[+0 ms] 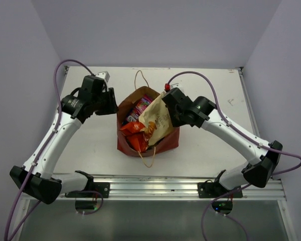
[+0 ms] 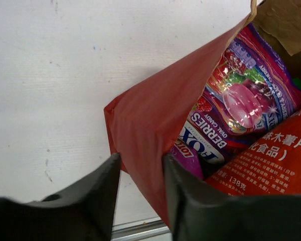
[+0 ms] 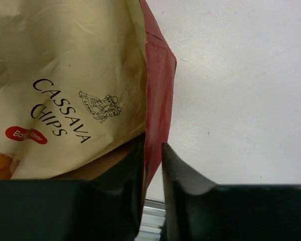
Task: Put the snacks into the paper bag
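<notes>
The white worktop (image 1: 90, 145) carried the bag (image 1: 165, 144), which stood open-mouthed between the two hands, each hand meeting one of its side walls. The left hand (image 1: 110, 103) was letting go of the red wall nearest it: in its wrist view the paper ran up between the two dark fingers (image 2: 103, 196), touching both, with bare worktop beyond the outer finger and the bag's inside beyond the inner one. The right hand (image 1: 169, 108) was opening on the opposite wall, its fingers (image 3: 183, 175) nearly together with only the thin red paper in the narrow gap.

The cassava packet (image 1: 158, 120), beige, stood tilted in the bag just inside the right hand, its top rising above the rim; in the right wrist view its face (image 3: 65, 75) lay right beside the inner finger. The orange packet (image 1: 135, 138) sat inside toward the left hand, its printed face (image 2: 271, 160) beyond that hand's inner finger. The candy pack (image 1: 139, 108), purple, lay in the bag against the wall nearest the left hand. One string handle (image 1: 139, 76) looped out past both hands; the other (image 1: 149, 159) hung on the base side.
</notes>
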Robot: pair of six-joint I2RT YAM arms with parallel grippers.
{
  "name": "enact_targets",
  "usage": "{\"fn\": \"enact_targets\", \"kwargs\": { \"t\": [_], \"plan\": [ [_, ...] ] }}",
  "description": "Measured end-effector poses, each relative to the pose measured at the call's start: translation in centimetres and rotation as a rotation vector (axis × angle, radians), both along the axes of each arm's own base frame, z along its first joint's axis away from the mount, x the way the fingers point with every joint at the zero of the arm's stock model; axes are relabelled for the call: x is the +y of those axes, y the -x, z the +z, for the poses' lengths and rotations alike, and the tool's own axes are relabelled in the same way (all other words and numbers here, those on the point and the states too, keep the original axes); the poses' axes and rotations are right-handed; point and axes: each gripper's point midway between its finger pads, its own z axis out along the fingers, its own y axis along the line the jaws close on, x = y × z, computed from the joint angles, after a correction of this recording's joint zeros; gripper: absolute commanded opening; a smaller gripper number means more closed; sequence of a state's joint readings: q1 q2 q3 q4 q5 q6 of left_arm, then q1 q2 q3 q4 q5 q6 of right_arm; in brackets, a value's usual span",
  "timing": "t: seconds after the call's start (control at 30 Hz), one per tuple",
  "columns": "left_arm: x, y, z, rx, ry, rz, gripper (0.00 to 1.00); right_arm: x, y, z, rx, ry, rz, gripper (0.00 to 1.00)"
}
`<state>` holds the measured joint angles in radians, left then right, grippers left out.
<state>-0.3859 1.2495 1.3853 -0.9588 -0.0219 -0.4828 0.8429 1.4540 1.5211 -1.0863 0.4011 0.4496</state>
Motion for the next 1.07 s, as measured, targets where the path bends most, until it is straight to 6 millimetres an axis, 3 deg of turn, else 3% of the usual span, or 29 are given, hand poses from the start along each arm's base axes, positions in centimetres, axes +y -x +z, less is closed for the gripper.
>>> {"fn": "enact_targets", "kwargs": {
  "t": [0.13, 0.23, 0.33, 0.43, 0.57, 0.73, 0.83, 0.93, 1.07],
  "plan": [
    [0.5, -0.7, 1.2, -0.068, -0.010, 0.023, 0.77, 0.0, -0.2, 0.9, -0.038, -0.023, 0.011, 0.47],
    [0.8, -1.6, 2.4, -0.134, -0.015, 0.036, 0.84, 0.1, -0.5, 1.9, -0.073, -0.042, 0.023, 0.55],
    [1.1, -2.3, 3.5, -0.184, -0.019, 0.052, 0.86, -0.1, -0.9, 2.8, -0.116, -0.044, 0.017, 0.61],
    [1.6, -3.4, 6.2, -0.265, -0.028, 0.086, 0.88, -0.7, -1.7, 4.4, -0.172, -0.035, -0.006, 0.64],
    [3.0, -5.3, 11.7, -0.412, -0.048, 0.175, 0.92, -1.9, -3.1, 9.3, -0.307, -0.036, -0.067, 0.66],
    [6.5, -6.4, 17.3, -0.570, -0.095, 0.312, 1.00, -5.1, -4.3, 14.9, -0.490, 0.027, -0.182, 0.72],
    [9.8, -6.9, 20.1, -0.643, -0.124, 0.406, 1.00, -7.5, -4.4, 16.8, -0.571, 0.124, -0.230, 0.88],
    [12.2, -7.2, 21.3, -0.677, -0.147, 0.471, 1.00, -9.6, -4.5, 18.9, -0.643, 0.229, -0.260, 0.89],
    [12.8, -7.8, 20.8, -0.664, -0.153, 0.480, 1.00, -11.3, -4.5, 21.3, -0.713, 0.334, -0.295, 0.90]
  ]
}}
